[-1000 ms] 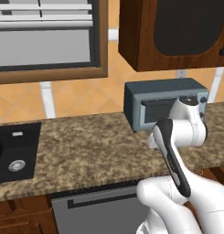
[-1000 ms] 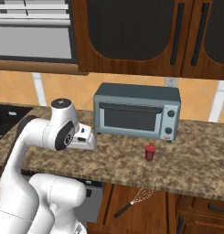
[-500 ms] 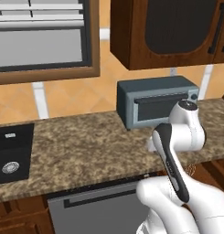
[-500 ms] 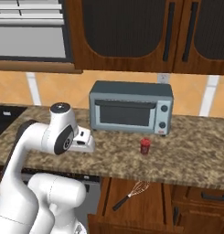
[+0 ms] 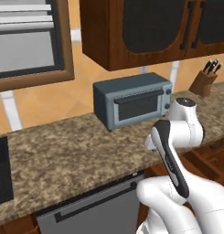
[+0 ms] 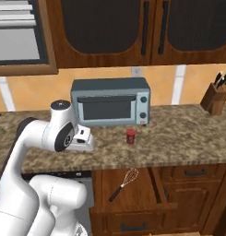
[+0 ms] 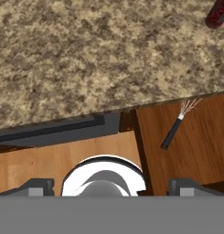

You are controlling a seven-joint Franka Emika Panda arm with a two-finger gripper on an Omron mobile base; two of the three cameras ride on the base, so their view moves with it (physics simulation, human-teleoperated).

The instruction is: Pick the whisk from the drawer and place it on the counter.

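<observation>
The whisk (image 6: 124,183) lies flat in the open drawer (image 6: 153,193) under the counter (image 6: 179,138), wire head toward the counter, black handle toward the front left. In the hand view the whisk (image 7: 176,124) sits at the right on the drawer's wooden floor (image 7: 195,146), just below the counter's edge (image 7: 99,59). My gripper (image 7: 111,188) is open, fingers far apart with nothing between them. It hangs above the counter's front edge, left of the drawer and well above the whisk. My white hand (image 6: 83,140) hovers over the counter, left of the toaster oven's front.
A grey-blue toaster oven (image 6: 110,100) stands on the counter with a small red can (image 6: 130,136) in front of it. A knife block (image 6: 215,98) stands at the far right. The grey dishwasher front (image 5: 90,208) is below the counter, left of the drawer.
The whole picture has shifted left, so the base has turned to the right. The knife block and more of the open drawer have come into view. The arm keeps its pose.
</observation>
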